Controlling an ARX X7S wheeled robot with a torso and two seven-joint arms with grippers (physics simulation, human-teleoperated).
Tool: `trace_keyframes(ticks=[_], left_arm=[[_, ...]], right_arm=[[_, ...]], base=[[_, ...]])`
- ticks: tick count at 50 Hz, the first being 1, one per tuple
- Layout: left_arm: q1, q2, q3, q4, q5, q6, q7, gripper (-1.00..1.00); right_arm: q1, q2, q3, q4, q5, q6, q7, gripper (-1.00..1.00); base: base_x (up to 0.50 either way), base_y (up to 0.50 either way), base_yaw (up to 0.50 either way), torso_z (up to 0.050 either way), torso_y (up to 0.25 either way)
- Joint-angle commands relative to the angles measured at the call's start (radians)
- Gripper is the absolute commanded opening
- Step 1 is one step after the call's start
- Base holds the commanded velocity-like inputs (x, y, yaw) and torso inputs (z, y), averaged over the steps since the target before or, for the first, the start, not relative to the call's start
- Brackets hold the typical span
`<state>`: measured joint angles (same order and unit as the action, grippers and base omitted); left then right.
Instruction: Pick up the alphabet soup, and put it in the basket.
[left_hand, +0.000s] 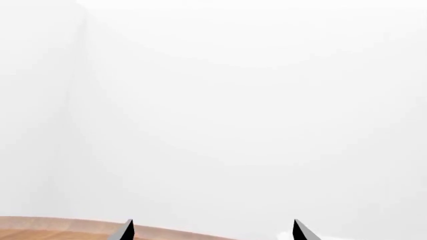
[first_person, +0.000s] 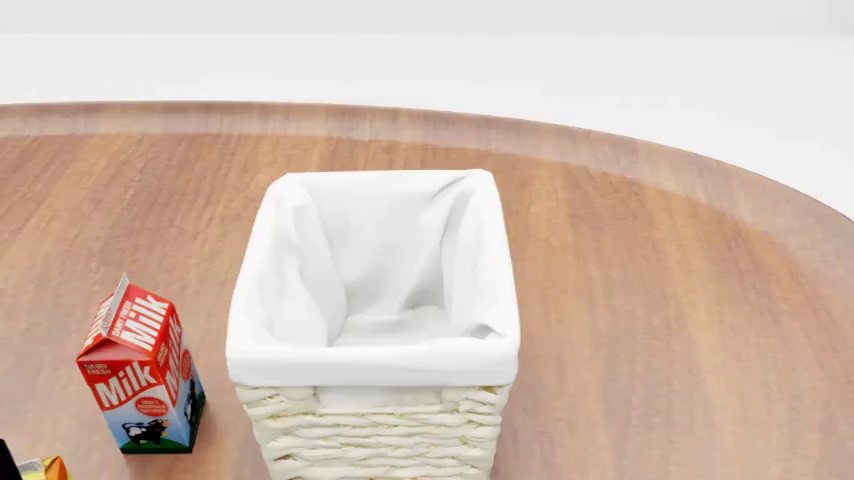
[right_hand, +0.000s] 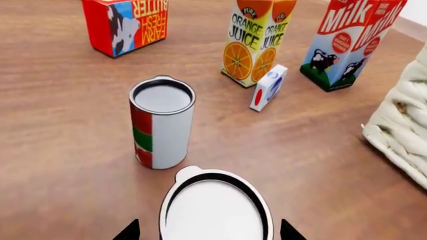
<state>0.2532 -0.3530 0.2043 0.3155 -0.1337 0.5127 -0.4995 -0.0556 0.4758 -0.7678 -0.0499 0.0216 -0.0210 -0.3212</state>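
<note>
Soup not yet in the basket

The basket (first_person: 374, 330) sits empty on the bench (first_person: 667, 300). The right end effector (right_hand: 210, 231), fingers spread, straddles a can (right_hand: 215, 210), seemingly the soup; the left end effector (left_hand: 210, 230) hangs released.

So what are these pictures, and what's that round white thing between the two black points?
A robot with two arms took them. Its head camera sees the cream wicker basket with white cloth lining, a red-and-blue milk carton and the brown wooden table. Each arm carries a camera too. The left gripper is open, holding nothing. The round thing is a white-topped, black-rimmed can between the black fingertips of the right gripper; I cannot tell whether it is gripped. A second can, labelled red, green and white, stands beyond it.
</note>
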Motion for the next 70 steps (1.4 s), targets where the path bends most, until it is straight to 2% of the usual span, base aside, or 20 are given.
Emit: trace_keyframes(ticks=[1, 32, 33, 48, 70], left_arm=[[0.006, -0.004, -0.002, 0.003, -0.001, 0.007, -0.004, 1.00], [0.009, -0.010, 0.000, 0.008, -0.002, 0.012, -0.014, 1.00], [0.009, -0.010, 0.000, 0.008, -0.002, 0.011, -0.014, 1.00], [-0.006, -0.008, 0.008, -0.005, -0.001, 0.003, -0.016, 1.00], [-0.003, -0.013, 0.006, 0.000, -0.002, 0.006, -0.026, 1.00]], right_arm=[[0.014, -0.016, -0.004, 0.025, -0.010, 0.005, 0.011, 1.00], [0.063, -0.066, -0.028, 0.121, -0.018, 0.011, 0.003, 1.00], [0.064, -0.069, -0.021, 0.127, -0.001, -0.003, 0.000, -1.00], [0.053, -0.066, 0.042, 0.085, 0.087, -0.042, 0.018, -1.00], [-0.105, 0.044, 0.141, -0.165, 0.191, -0.203, 0.093, -1.00]], base=[[0.00, 0.00, 0.00, 0.000, 0.000], [0.00, 0.00, 0.00, 0.000, 0.000], [0.00, 0.00, 0.00, 0.000, 0.000], [0.00, 0.00, 0.00, 0.000, 0.000], [0.00, 0.00, 0.00, 0.000, 0.000]])
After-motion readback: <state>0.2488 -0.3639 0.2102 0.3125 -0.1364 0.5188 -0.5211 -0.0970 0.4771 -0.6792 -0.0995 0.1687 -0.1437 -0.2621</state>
